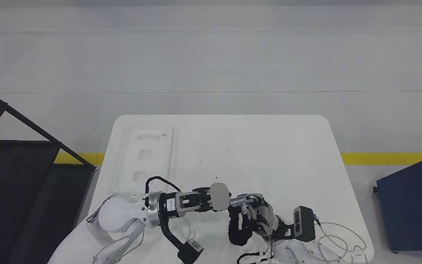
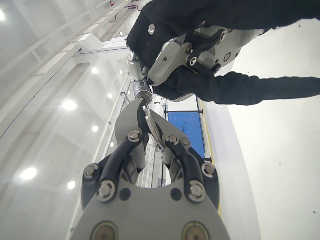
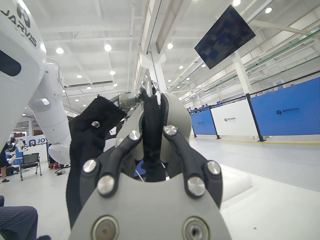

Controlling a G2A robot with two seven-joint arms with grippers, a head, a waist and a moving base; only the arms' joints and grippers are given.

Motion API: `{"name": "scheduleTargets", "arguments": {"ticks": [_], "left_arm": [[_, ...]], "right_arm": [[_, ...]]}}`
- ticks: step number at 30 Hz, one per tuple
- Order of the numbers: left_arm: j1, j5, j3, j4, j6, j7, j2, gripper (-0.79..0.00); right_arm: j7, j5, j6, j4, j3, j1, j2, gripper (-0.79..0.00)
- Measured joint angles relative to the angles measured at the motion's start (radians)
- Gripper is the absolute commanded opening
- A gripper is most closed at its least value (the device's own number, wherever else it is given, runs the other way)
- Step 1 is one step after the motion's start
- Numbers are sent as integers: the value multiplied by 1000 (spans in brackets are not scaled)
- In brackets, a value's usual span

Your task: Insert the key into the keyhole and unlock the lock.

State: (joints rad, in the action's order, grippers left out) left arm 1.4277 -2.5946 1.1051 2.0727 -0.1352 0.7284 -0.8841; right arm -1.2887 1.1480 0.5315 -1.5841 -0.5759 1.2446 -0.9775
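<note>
Over the near edge of the white table [image 1: 264,145], the left gripper [image 2: 146,113] is clamped narrowly on a flat metal key [image 2: 153,126]. The key's tip meets the end of the silver lock [image 2: 137,76]. The black-padded right gripper [image 3: 155,98] is pinched tight around the lock.

Logo with lettering on blue barrier panel [image 3: 287,123], same on white barrier panel [image 3: 231,128]

Shiny metal key [image 2: 152,124], polished metal lock [image 2: 135,70], black knit cloth on right end effector [image 3: 154,99]
</note>
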Motion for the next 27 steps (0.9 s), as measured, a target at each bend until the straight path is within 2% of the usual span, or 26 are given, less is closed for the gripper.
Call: {"name": "scheduleTargets", "arguments": {"ticks": [11, 27], "left_arm": [[11, -191, -25, 14, -47, -102, -10, -785], [7, -106, -26, -4, -63, -77, -23, -785]], "right_arm": [[0, 0, 0, 0, 0, 0, 0, -785], [0, 0, 0, 0, 0, 0, 0, -785]]}}
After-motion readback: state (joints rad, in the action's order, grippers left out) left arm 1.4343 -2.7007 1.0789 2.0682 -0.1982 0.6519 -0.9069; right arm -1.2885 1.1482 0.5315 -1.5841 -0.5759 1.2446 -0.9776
